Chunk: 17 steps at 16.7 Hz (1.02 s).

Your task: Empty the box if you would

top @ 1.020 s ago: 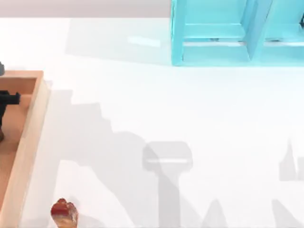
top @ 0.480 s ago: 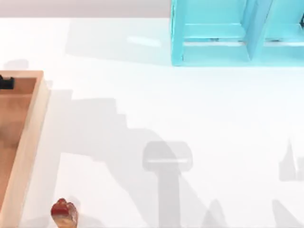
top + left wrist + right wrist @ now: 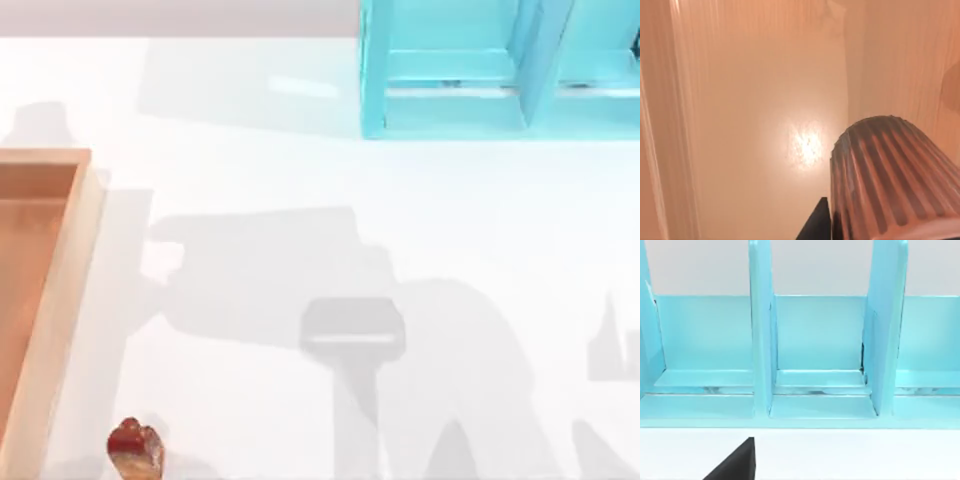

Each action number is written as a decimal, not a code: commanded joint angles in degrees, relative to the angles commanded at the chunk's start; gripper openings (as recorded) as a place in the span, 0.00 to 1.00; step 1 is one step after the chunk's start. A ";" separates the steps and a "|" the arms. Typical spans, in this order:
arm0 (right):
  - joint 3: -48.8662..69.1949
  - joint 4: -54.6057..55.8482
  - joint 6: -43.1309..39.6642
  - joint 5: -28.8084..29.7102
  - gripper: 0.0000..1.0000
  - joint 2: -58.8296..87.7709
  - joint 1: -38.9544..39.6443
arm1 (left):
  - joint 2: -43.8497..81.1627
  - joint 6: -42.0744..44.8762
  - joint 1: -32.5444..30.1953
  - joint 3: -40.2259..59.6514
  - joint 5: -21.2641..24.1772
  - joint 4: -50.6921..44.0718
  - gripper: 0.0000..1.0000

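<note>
Box (image 3: pixel 60 270) at table's left edge | left gripper (image 3: pixel 821 220) beside ribbed brown object (image 3: pixel 885 175); grip state indeterminate | right gripper (image 3: pixel 735 462) facing turquoise shelf (image 3: pixel 815 355); grip state indeterminate

One wooden box (image 3: pixel 70 260), one turquoise shelf frame (image 3: pixel 500 70), one reddish-brown lump (image 3: pixel 135 450), one ribbed brown cup (image 3: pixel 890 180)

At nine o'clock of my top view, the shallow wooden box (image 3: pixel 62 290): light tan rim, orange-brown floor. Turquoise blue shelf frame (image 3: pixel 452 108) at one o'clock. Glossy red-brown lump (image 3: pixel 135 449) at seven o'clock. Brown ribbed cylinder (image 3: pixel 887 180), vertically striped.
</note>
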 joint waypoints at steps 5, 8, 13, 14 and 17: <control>0.00 0.00 0.00 0.00 1.00 0.00 0.00 | -0.34 0.15 -0.29 0.23 1.49 -2.30 0.00; 0.00 0.00 0.00 0.00 1.00 0.00 0.00 | -0.14 -0.41 -0.83 -0.29 1.38 -1.87 0.00; 0.00 0.00 0.00 0.00 1.00 0.00 0.00 | -2.17 -9.59 -9.98 -6.61 1.44 2.27 0.00; 0.00 0.00 0.00 0.00 1.00 0.00 0.00 | -2.82 -12.39 -12.77 -8.58 1.46 3.56 0.00; 0.00 0.00 0.00 0.00 1.00 0.00 0.00 | -5.19 -21.84 -22.19 -15.34 1.53 8.03 0.00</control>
